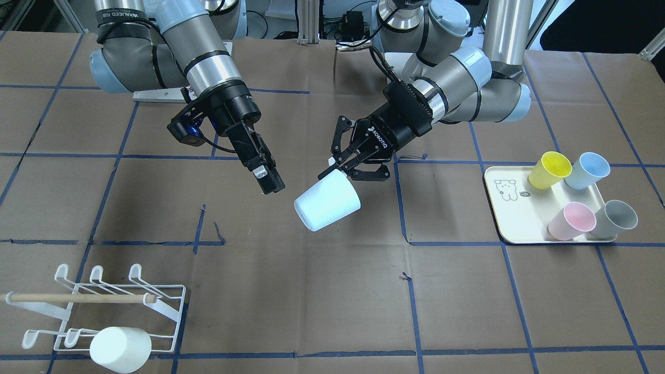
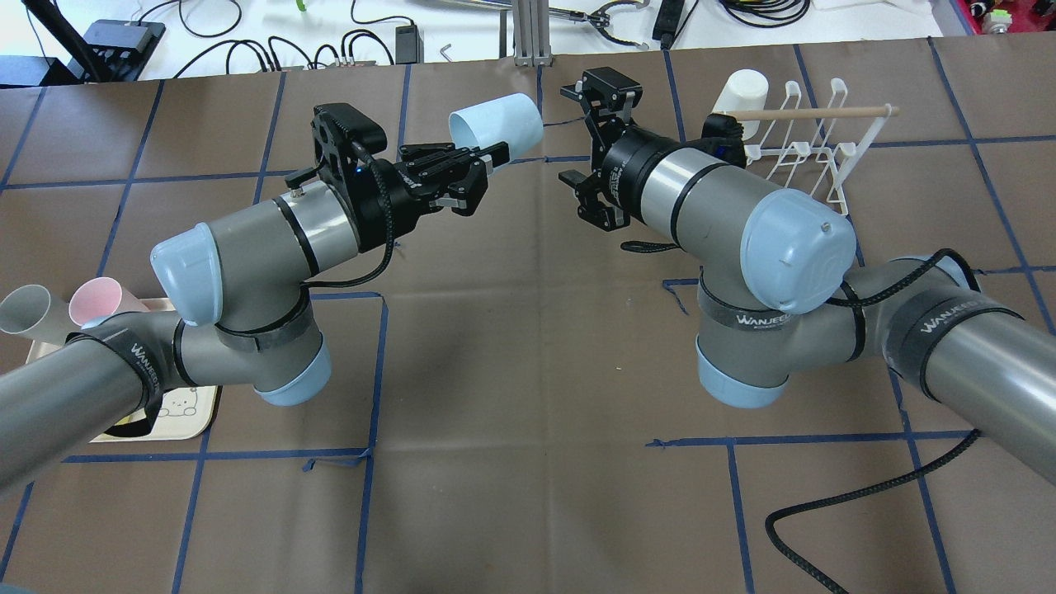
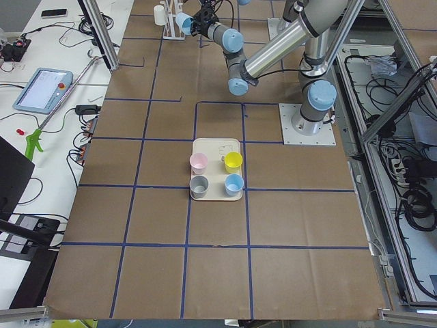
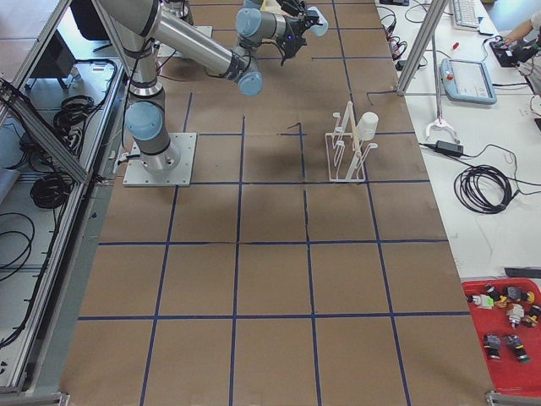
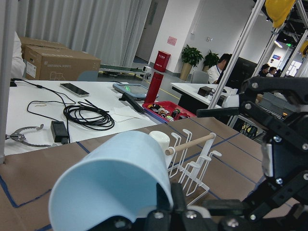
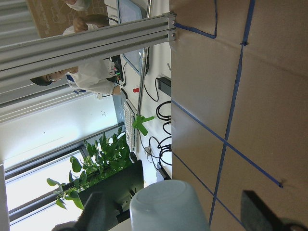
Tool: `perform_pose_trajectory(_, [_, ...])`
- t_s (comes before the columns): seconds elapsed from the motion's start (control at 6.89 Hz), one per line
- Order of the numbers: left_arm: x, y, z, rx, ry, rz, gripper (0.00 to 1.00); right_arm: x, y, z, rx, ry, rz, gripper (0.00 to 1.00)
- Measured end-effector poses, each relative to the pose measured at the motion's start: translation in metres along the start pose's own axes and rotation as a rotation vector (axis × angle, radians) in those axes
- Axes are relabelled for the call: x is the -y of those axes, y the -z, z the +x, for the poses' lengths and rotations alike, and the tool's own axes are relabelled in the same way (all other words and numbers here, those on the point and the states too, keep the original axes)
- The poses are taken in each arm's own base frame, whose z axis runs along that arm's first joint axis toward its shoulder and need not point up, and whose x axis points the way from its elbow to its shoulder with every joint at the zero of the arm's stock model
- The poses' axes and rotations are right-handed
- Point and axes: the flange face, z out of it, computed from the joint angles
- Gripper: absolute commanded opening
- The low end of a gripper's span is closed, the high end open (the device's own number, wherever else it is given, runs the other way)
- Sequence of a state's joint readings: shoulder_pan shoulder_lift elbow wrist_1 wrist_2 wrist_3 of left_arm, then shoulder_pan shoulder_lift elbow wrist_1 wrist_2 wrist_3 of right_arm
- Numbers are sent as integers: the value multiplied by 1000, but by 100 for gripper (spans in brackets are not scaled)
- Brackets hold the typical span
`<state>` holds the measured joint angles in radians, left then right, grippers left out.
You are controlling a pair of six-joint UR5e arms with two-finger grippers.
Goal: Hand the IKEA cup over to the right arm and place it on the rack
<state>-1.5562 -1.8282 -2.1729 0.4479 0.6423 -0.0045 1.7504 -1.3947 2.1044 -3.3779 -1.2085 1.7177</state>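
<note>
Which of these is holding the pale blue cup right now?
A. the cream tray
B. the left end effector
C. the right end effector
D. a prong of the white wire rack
B: the left end effector is shut on the rim of the pale blue cup, while the right end effector is open and apart from it.

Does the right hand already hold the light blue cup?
No, the left hand grips the light blue cup, while the open right hand is apart from it.
</note>
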Motion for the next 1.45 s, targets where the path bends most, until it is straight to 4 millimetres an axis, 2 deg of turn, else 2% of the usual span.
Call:
perform_pose_trajectory(0.87, [-1,0,2,-3,5,-3,4,-25,-32,-4,-23,24,-53,100])
perform_pose_trajectory(1.45, [1,0,2,-2,3,-2,5,-27,-41,-4,-28,30,-60,96])
